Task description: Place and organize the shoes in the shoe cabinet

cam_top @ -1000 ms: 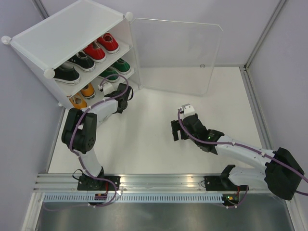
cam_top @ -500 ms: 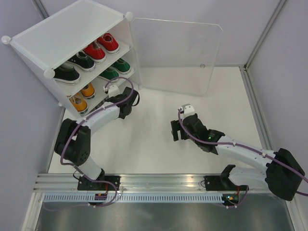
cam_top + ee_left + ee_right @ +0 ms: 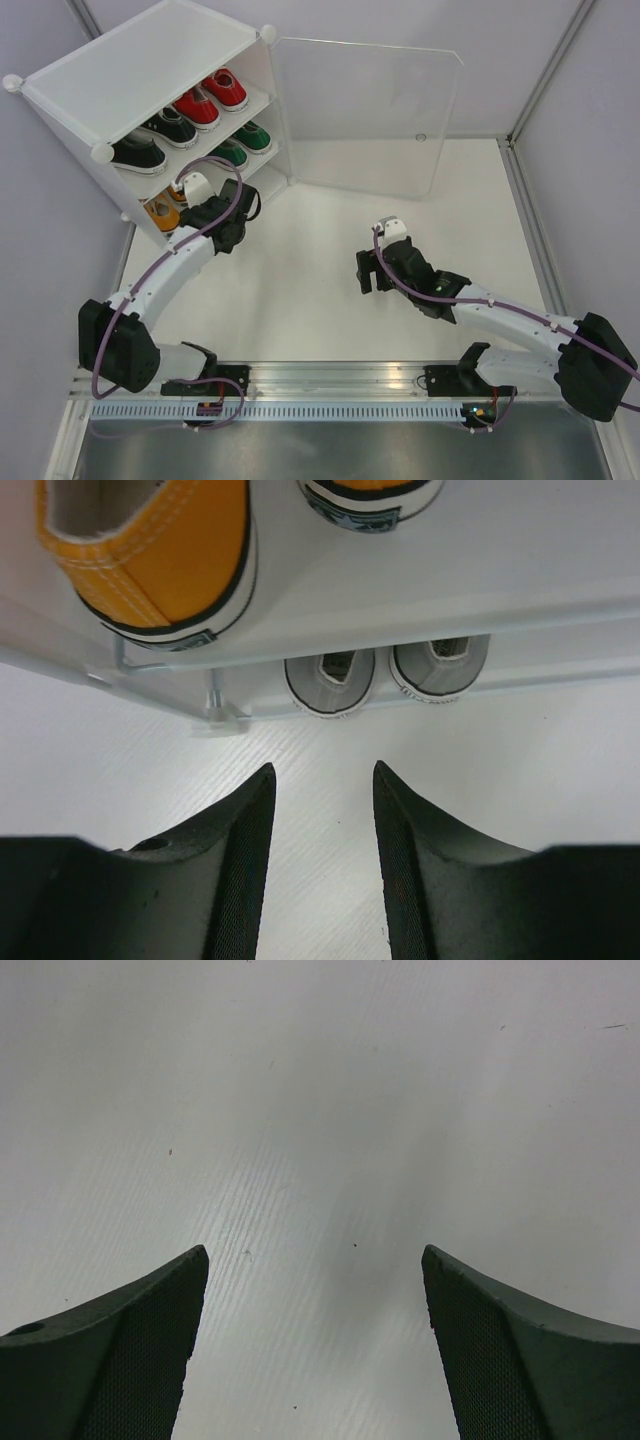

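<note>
The left gripper [image 3: 322, 772] has slid left since a second ago, from the green shoes [image 3: 251, 136] to the orange pair [image 3: 160, 550]. Its black, mesh-faced fingers [image 3: 250, 820] stand partly apart, gripping nothing. Its arm now stretches long and low. Grey canvas heels [image 3: 330, 675] sit on the bottom tier of the translucent white shoe cabinet [image 3: 150, 60], red [image 3: 210, 98] and black [image 3: 150, 142] on top. At right, the right gripper [image 3: 368, 272] hangs wide apart, empty, unmoved.
</note>
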Controlling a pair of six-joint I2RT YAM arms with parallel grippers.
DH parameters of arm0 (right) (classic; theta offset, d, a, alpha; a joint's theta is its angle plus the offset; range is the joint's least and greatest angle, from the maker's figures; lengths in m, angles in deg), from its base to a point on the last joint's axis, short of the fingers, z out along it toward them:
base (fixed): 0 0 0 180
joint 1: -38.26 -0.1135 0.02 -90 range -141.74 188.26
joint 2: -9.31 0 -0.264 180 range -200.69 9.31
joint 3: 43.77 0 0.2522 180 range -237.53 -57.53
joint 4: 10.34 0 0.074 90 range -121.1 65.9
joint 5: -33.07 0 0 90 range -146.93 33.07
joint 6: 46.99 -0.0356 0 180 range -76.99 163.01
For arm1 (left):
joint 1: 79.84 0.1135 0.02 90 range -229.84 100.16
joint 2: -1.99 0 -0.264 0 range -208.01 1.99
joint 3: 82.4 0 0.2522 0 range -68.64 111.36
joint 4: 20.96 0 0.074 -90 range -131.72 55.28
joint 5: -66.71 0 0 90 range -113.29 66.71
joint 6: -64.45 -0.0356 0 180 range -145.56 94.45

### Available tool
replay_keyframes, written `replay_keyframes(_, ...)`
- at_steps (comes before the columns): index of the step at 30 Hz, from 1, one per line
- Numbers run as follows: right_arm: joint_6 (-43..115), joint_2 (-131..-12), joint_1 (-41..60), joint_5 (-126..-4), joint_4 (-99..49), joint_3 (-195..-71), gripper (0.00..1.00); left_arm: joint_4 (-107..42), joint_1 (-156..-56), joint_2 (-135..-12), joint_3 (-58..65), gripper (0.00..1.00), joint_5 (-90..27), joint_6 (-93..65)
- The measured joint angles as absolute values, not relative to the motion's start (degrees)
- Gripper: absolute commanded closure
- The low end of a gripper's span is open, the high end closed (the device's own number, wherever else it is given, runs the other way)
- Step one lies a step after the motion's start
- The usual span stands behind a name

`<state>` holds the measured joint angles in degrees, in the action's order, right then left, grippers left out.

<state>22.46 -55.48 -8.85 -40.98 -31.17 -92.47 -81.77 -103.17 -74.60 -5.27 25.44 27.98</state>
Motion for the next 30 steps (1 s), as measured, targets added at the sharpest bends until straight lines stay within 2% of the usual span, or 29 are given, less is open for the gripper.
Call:
replay_keyframes(12, 22.46, -55.27, -8.85, -41.64, -30.95, -92.47, 0.09, -83.32, -95.98, -72.02, -6.05, 0.57, 29.99, 24.07)
replay_keyframes(30, 22.46, -56.07, -8.85, -41.66, -30.91, -92.47, 0.09, -62.21, -89.42, -70.8, -12.24, 0.59, 28.89, 4.71)
